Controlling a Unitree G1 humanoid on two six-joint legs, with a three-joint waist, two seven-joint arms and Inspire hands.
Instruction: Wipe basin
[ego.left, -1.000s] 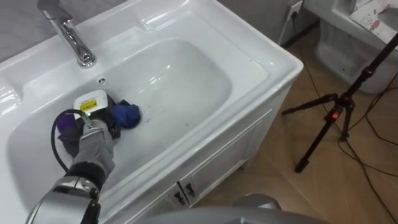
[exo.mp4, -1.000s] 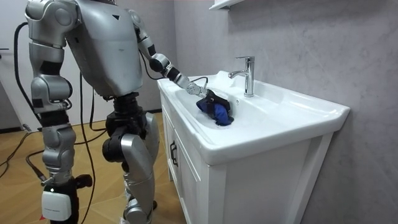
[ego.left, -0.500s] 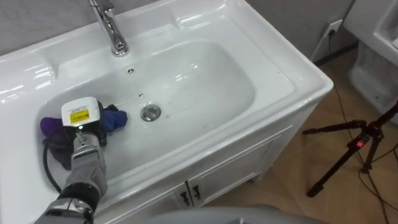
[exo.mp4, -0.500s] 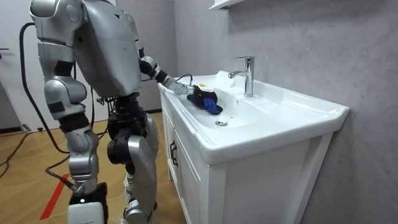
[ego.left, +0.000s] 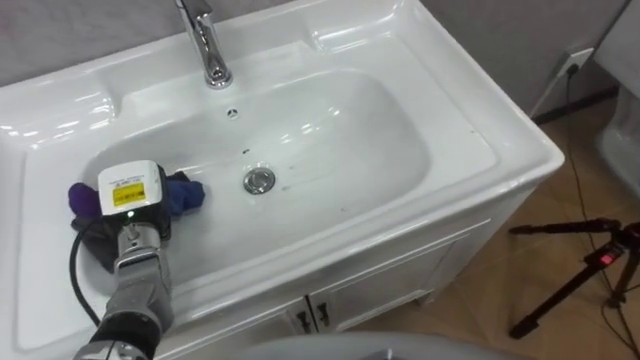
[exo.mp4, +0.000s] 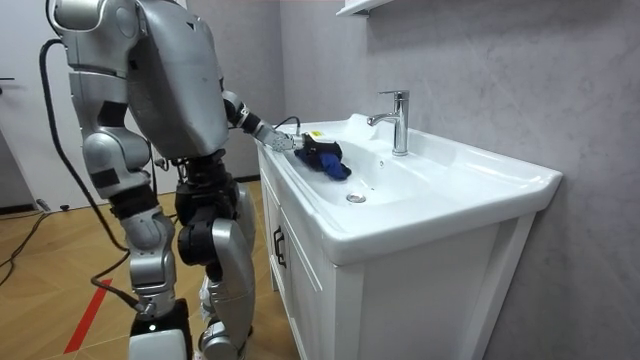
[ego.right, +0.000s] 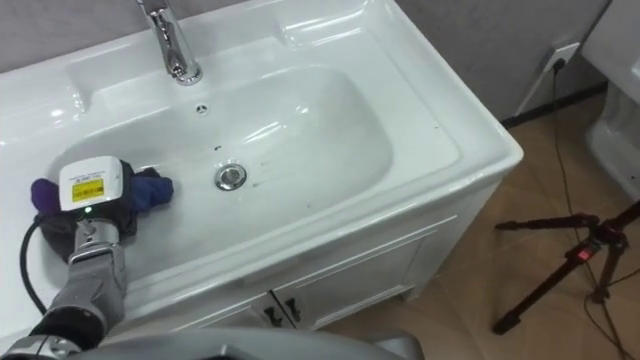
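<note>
1. Down at the left end of the white ceramic basin (ego.left: 470, 130), in the left eye view, the left hand (ego.left: 133, 208) rests on a crumpled blue cloth (ego.left: 186, 193) that pokes out on both sides of it. The fingers are hidden beneath the back of the hand, so I cannot tell whether they grip the cloth or press it flat. The bowl's long axis runs left to right, and nearly all of it lies to the right of the hand, so a sweep would likely go that way. A round metal drain (ego.left: 259, 180) sits just right of the cloth. A chrome tap (ego.left: 205, 45) stands on the far rim, clear of the bowl's floor.
2. From the room view, the robot stands at the corner of the white cabinet (exo.mp4: 300, 290), its left arm reaching over the rim into the bowl. Its right arm is bent at its side, well apart, so the left hand is the nearer one.
3. Over in the right eye view, a black tripod (ego.right: 583, 247) stands on the wooden floor (ego.right: 470, 310), well right of the surface and out of the way.
</note>
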